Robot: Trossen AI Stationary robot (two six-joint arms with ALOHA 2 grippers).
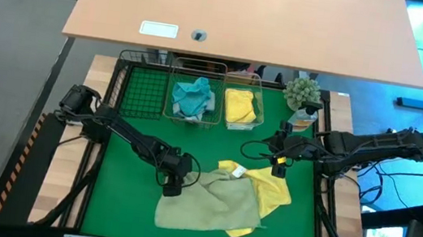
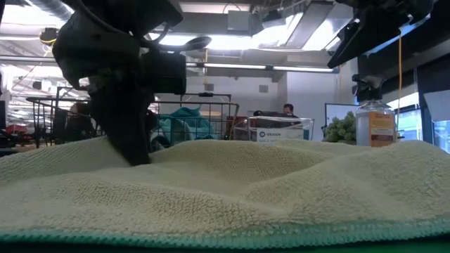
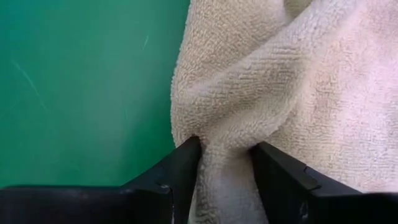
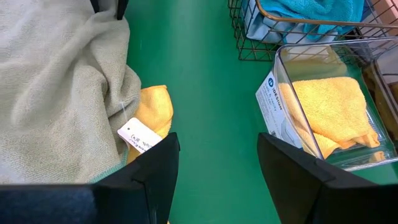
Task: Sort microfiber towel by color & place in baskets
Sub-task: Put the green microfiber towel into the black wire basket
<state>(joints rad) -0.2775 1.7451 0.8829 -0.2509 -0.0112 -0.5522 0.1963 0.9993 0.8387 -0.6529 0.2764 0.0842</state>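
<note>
Left gripper closing on beige towel (image 1: 208, 202) near the mat's middle; right gripper (image 1: 278, 165) open, empty. Two baskets (image 1: 194, 100) filled; yellow towel (image 1: 271, 192) remains.

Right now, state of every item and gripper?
Left gripper: closing on beige towel, fingers around a fold.
Right gripper: open, empty, above mat.
Yellow towel: on mat, partly under beige one.
Black basket: empty.
Copper basket: holds blue towels.
Clear basket: holds yellow towel.
</note>
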